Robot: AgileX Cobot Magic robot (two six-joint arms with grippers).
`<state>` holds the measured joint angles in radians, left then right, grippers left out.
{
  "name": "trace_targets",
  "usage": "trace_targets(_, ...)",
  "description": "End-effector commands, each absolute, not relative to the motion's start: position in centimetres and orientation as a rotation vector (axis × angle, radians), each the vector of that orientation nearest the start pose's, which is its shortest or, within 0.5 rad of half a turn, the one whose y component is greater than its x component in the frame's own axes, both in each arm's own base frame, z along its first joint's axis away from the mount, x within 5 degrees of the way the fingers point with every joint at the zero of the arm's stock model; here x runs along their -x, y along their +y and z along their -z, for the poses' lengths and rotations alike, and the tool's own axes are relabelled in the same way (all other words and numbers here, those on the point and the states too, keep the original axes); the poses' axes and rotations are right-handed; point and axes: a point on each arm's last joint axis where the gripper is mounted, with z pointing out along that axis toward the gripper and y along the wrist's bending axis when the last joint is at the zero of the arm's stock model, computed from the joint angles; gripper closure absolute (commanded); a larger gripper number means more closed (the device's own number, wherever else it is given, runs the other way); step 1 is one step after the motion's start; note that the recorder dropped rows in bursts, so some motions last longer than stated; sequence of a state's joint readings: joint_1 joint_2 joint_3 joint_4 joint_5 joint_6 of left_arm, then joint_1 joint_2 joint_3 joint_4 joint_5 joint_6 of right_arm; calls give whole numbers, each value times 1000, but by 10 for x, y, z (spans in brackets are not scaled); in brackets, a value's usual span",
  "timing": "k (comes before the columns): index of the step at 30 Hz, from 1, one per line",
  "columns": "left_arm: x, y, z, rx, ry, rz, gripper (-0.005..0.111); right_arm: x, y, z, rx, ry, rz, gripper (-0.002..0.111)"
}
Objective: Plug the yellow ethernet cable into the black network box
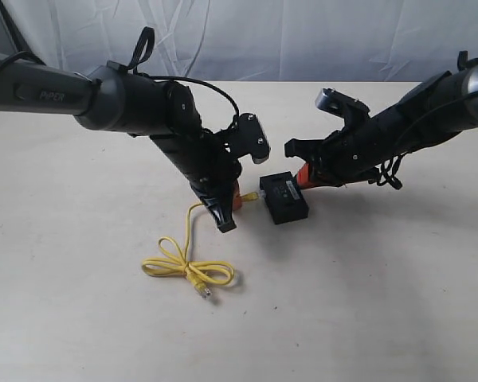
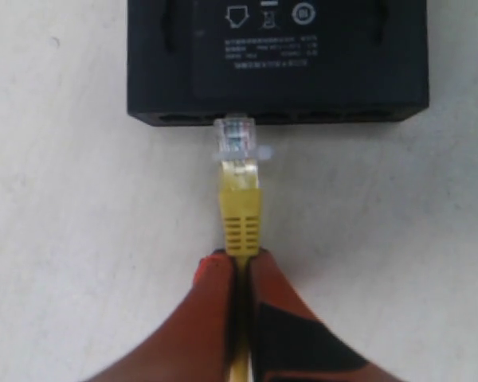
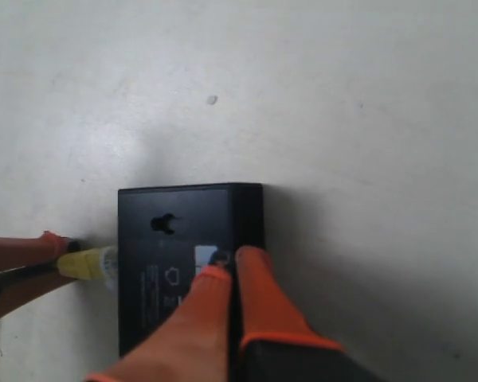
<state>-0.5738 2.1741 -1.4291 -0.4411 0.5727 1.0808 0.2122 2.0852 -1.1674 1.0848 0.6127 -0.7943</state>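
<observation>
The black network box (image 1: 284,197) lies flat on the table, label up. My left gripper (image 2: 239,259) is shut on the yellow ethernet cable (image 2: 240,215), just behind its yellow boot. The clear plug (image 2: 235,139) points at the box (image 2: 279,56), and its tip touches a port in the side wall while most of the plug stays outside. The rest of the cable (image 1: 187,267) lies in loose loops nearer the front, with its free plug (image 1: 203,290) on the table. My right gripper (image 3: 233,259) is shut with nothing between its fingers, and its tips rest on the box's top (image 3: 175,239) near one edge.
The table (image 1: 382,302) is a plain pale surface. A white curtain (image 1: 303,40) hangs behind it. The left arm (image 1: 127,99) and the right arm (image 1: 414,119) reach in from either side and meet at the box.
</observation>
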Motion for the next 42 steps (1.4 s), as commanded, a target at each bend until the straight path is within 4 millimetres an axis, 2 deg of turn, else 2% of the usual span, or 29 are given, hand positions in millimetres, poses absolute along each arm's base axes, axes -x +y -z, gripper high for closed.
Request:
trace_targets(1, -351, -257, -113, -1674, 2184, 324, 107, -371, 131, -112, 154, 2709, -912, 108)
trace_targets(15, -353, -259, -116, -1625, 2223, 342, 107, -370, 132, -113, 150, 2711, -939, 108)
trace_targets(21, -354, -259, -110, -1645, 2224, 333, 107, -370, 132, -113, 154, 2710, -939, 108)
trace_targets(29, -354, -258, -116, -1660, 2208, 318, 107, -372, 129, -112, 150, 2700, -898, 108)
trace_targets(36, -352, -256, -115, -1694, 2214, 300, 107, -375, 127, -123, 148, 2659, -854, 108)
trace_targets(42, -353, -254, -114, -1679, 2241, 277, 107, -376, 125, -123, 152, 2651, -817, 108)
